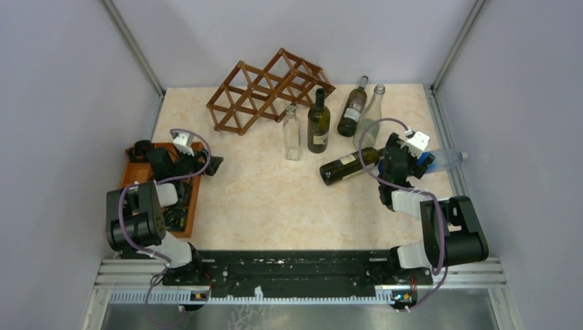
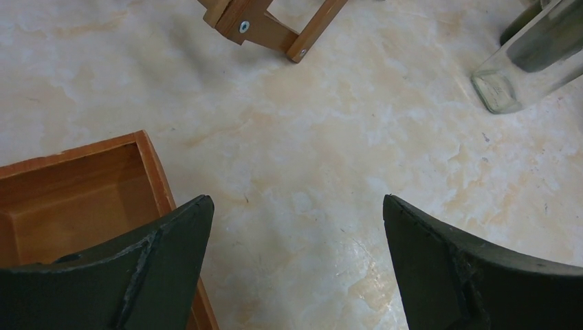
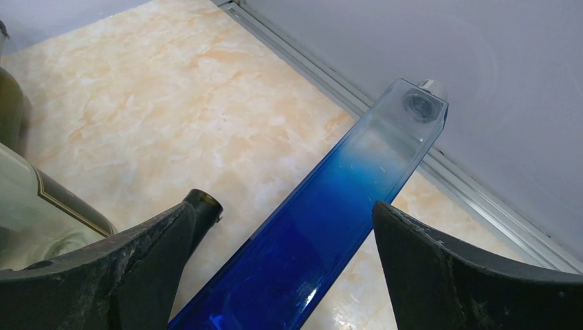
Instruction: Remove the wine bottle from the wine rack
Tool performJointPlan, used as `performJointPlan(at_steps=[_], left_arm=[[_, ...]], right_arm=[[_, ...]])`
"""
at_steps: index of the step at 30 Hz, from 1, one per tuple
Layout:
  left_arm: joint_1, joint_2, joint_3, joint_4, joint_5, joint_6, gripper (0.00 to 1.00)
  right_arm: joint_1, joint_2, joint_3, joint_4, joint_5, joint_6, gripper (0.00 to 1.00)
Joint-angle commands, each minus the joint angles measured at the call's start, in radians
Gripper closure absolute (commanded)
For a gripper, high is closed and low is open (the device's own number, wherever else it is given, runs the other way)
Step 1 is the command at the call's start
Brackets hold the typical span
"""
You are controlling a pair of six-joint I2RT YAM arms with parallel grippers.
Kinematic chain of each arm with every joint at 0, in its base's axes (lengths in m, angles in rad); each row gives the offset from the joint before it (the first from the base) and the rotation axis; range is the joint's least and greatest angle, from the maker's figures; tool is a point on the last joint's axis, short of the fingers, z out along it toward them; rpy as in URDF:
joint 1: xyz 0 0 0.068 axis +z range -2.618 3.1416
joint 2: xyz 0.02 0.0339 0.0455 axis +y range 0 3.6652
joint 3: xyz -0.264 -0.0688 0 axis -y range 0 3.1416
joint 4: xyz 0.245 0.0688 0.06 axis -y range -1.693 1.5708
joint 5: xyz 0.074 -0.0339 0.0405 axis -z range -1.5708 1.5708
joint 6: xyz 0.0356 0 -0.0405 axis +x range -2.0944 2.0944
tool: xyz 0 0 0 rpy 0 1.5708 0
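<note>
The brown lattice wine rack stands at the back of the table, and no bottle shows in its cells; one of its feet shows in the left wrist view. A blue-to-clear square bottle lies on the table at the right. My right gripper is open over it. In the right wrist view the bottle runs between the spread fingers of the gripper, with gaps on both sides. A dark wine bottle lies just left of it, its mouth by the left finger. My left gripper is open and empty.
A dark bottle and a small clear bottle stand mid-table; the clear one also shows in the left wrist view. Two more bottles are to the right of them. An orange-brown tray sits under the left arm.
</note>
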Motion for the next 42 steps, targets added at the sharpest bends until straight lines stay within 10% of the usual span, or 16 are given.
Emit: performJointPlan(at_steps=[1,6,23,25,28,42], left_arm=[[0.004,0.006,-0.045,0.105,-0.027,0.031,0.01],[0.005,-0.02,-0.076,0.136,-0.033,0.035,0.01],[-0.018,0.025,-0.365,0.822,-0.054,-0.106,0.01],[-0.028,0.009,-0.376,0.802,-0.087,-0.096,0.01],[-0.092,0.009,-0.387,0.774,-0.201,-0.048,0.01],[-0.202,0.031,-0.239,0.499,-0.372,0.038,0.01]], right_arm=[[-0.01,-0.043,0.021,-0.025,-0.03,-0.016,0.01],[-0.01,-0.055,-0.025,-0.085,-0.035,0.051,0.02],[-0.009,0.024,-0.354,0.619,-0.386,-0.139,0.01],[-0.005,0.143,-0.356,0.793,-0.389,-0.185,0.01],[-0.008,0.085,-0.264,0.518,-0.381,-0.136,0.01],[-0.016,0.096,-0.257,0.52,-0.385,-0.133,0.01]])
